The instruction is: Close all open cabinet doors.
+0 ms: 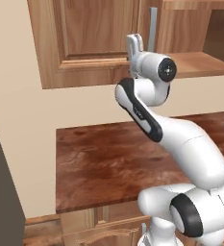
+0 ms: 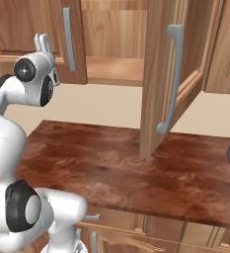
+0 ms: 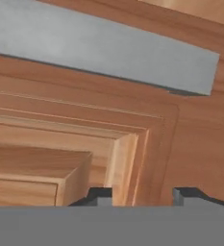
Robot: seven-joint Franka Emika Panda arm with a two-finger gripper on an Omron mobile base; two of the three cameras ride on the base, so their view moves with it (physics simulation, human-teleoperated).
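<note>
The left door (image 2: 35, 34) of the wall cabinet looks shut, or very nearly so: from the right base view it lies flat in line with the cabinet front, its grey handle (image 2: 68, 38) upright along its right edge. The hand (image 3: 141, 194) is raised right in front of this door's lower right corner, close to the handle, with its fingertips (image 3: 100, 194) apart and nothing between them. Whether they touch the wood I cannot tell, since the close view is too tight to judge the gap.

The right door (image 2: 158, 74) is the work left. It stands swung well out over the worktop (image 2: 136, 163), roughly edge-on to the cabinet front, its long bar handle (image 2: 172, 79) facing the camera and the bare shelf (image 2: 114, 69) open between the two doors. It is well apart from the hand, to the arm's right.

By my reckoning, the task is about half done: one door in, one still to be pushed closed.
</note>
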